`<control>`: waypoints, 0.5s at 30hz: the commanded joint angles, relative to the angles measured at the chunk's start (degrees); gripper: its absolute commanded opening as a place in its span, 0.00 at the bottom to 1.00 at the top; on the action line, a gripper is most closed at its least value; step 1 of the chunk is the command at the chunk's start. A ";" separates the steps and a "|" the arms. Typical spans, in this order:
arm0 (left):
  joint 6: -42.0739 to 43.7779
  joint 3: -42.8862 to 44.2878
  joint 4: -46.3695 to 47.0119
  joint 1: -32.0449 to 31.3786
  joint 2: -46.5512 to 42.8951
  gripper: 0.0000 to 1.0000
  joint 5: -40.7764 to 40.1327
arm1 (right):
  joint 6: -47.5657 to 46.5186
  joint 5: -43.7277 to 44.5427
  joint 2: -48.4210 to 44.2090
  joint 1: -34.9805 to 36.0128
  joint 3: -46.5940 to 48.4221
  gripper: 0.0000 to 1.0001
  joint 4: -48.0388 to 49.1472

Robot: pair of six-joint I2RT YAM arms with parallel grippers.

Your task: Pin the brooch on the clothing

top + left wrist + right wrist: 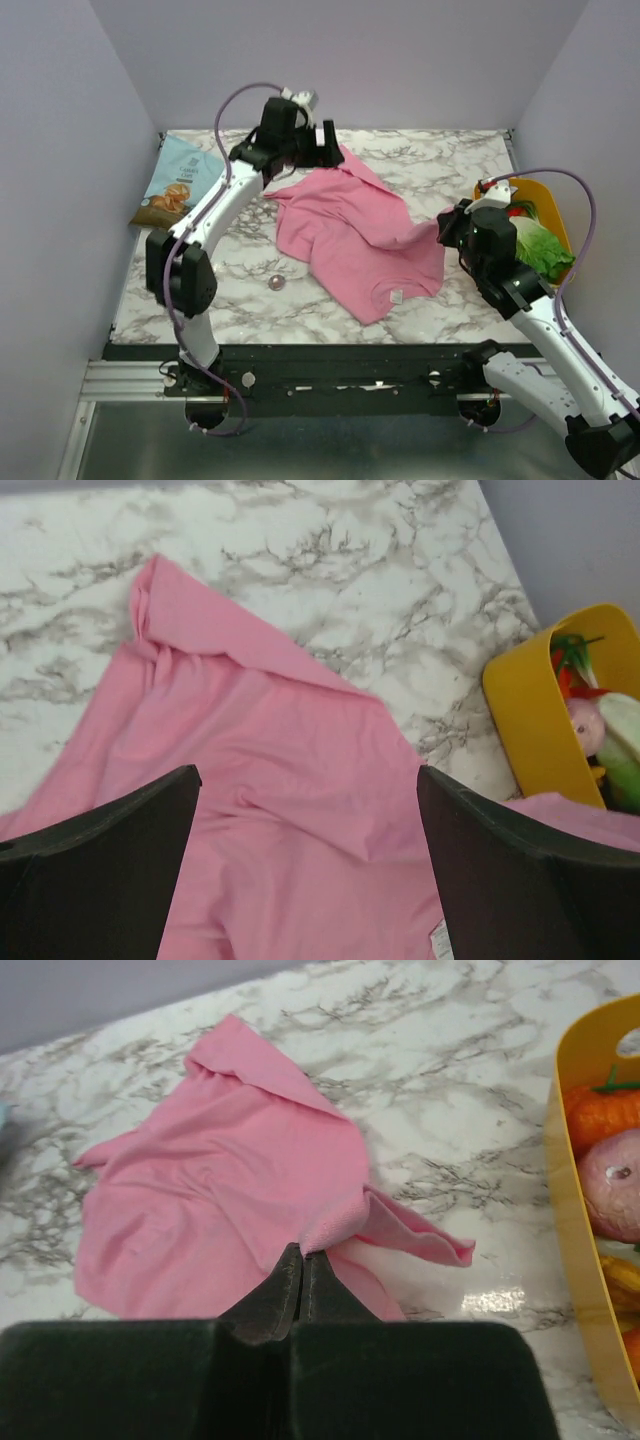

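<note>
**Brooch not yet pinned; shirt being spread**

The task was at an early stage, by my reading. The brooch (276,283) lay bare on the bench (450,160), just off the shirt's (360,230) left side and nearer the arm bases, touching neither the cloth nor a hand. The shirt itself was rumpled, with folds across its middle and its label (396,297) showing at the near edge.

The right hand (302,1255) was pinched tight on a fold at the shirt's right edge, lifting that corner a little. The left hand (305,780) hovered over the shirt's far end with its fingers (110,860) spread wide and nothing between them.

What remained, as I judged it: flatten the shirt, pick up the brooch, carry it onto the cloth and fasten it. None of that showed as done.

Counts: one brooch, one shirt, one label, two hands. Beyond the shirt's right side stood one yellow basket (556,200) holding toy vegetables, too crowded to count; beyond its left side lay one snack bag (175,185).
</note>
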 commanded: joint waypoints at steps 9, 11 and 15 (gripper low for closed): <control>-4.49 -53.58 14.69 -23.98 -30.85 0.94 -15.97 | 1.43 7.02 9.25 -1.21 3.06 0.01 -2.21; -5.19 -56.39 16.98 -28.13 -31.47 0.93 -18.88 | 1.87 6.49 11.44 -1.39 3.33 0.01 -2.21; -5.63 -57.19 18.92 -35.70 -26.82 0.92 -23.81 | 2.66 5.61 13.21 -1.83 3.77 0.01 -2.13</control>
